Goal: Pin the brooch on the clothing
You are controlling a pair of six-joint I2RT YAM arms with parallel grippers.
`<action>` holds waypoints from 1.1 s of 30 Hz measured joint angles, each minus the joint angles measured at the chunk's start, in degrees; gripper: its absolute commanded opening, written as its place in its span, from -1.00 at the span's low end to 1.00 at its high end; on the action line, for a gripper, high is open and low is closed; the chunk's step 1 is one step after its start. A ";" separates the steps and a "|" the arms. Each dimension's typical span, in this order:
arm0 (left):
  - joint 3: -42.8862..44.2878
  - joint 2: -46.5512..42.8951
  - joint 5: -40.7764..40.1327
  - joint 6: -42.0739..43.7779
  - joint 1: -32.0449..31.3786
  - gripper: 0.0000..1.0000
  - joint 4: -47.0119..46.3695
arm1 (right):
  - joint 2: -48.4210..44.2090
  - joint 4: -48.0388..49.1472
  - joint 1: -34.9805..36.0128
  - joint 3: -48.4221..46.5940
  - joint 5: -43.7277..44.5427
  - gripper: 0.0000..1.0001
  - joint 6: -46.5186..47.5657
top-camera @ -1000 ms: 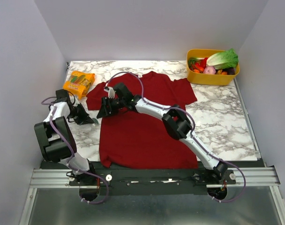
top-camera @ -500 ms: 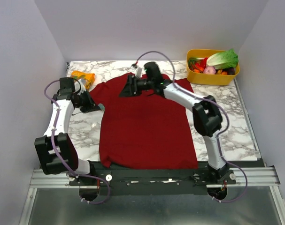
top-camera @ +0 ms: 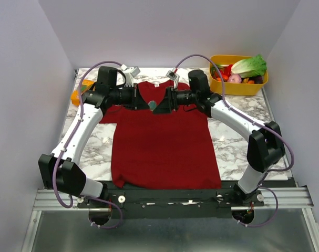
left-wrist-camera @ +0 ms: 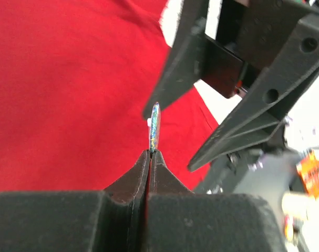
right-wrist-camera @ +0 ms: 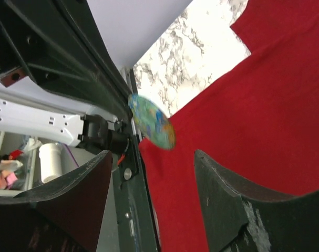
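The dark red T-shirt (top-camera: 164, 142) lies flat on the marble table. My left gripper (top-camera: 144, 100) is shut on the brooch (top-camera: 152, 104), a small round disc held above the shirt's chest just below the collar. In the left wrist view the brooch (left-wrist-camera: 155, 126) stands edge-on, clamped at its lower rim by my left gripper (left-wrist-camera: 150, 153), with red fabric (left-wrist-camera: 59, 89) behind it. My right gripper (top-camera: 164, 102) is open and faces the left one, its jaws on either side of the brooch without touching it. In the right wrist view the brooch (right-wrist-camera: 151, 121) shows its mottled green-blue face just beyond my right gripper (right-wrist-camera: 154, 163).
A yellow basket (top-camera: 238, 89) of vegetables stands at the back right corner. An orange snack bag (top-camera: 75, 96) lies at the back left, mostly hidden by my left arm. Bare marble table (top-camera: 238, 142) shows right of the shirt.
My left gripper has come from the table left of the shirt to above the chest with the brooch. My right gripper has swung from the left sleeve to face it.
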State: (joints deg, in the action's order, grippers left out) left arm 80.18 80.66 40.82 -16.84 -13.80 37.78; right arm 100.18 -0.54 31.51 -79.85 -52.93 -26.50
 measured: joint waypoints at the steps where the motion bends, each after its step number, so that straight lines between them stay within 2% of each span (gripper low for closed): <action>1: 0.02 0.28 0.63 0.33 -0.87 -1.00 -0.02 | -1.01 -0.72 -0.11 0.83 -0.15 0.42 0.76; 9: 0.00 0.85 5.97 2.29 -3.30 -1.00 -0.35 | -6.03 -2.75 -0.87 3.02 -0.22 0.34 4.17; 10: 0.00 0.85 6.40 2.51 -3.32 -1.00 -0.35 | -6.12 -2.78 -0.87 3.02 -0.42 0.32 4.33; 12: -0.13 0.76 7.17 2.71 -3.65 -1.00 -0.44 | -6.12 -2.86 -0.87 3.02 -0.66 0.12 4.61; 14: -0.76 0.50 8.11 2.71 -4.00 -1.00 -0.79 | -6.12 -3.08 -0.87 3.02 -0.98 0.05 5.11; 20: -2.45 -0.48 10.32 2.69 -4.68 -1.00 -1.73 | -6.12 -3.43 -0.87 2.99 -2.12 0.03 5.64; 21: -2.47 -0.68 10.62 2.75 -4.72 -1.00 -1.73 | -6.12 -3.45 -0.87 2.99 -2.25 -0.04 5.64; 23: -2.47 -0.96 11.02 3.15 -4.83 -1.00 -1.70 | -6.10 -3.43 -0.87 2.99 -2.69 -0.06 5.64; 25: -2.45 -1.40 11.10 3.85 -4.94 -1.00 -1.44 | -6.12 -3.37 -0.87 2.99 -3.45 -0.29 5.57; 28: -2.45 -1.46 11.10 5.05 -5.05 -1.00 -0.76 | -6.12 -3.02 -0.85 2.99 -4.52 -0.84 5.31; 31: -2.40 -1.49 10.40 6.21 -5.03 -0.97 0.24 | -6.16 -2.82 -0.83 2.99 -5.88 -0.99 5.03; 32: -2.21 -1.49 9.77 6.43 -5.05 -0.80 0.72 | -6.16 -2.84 -0.81 3.02 -5.81 -0.99 4.90; 33: -1.95 -1.49 8.92 6.54 -5.16 -0.48 1.05 | -6.16 -2.84 -0.81 3.02 -5.44 -0.99 4.76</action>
State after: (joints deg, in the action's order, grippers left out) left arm 78.24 79.18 49.74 -10.31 -18.96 38.83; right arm 94.02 -3.38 30.70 -76.84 -58.37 -21.74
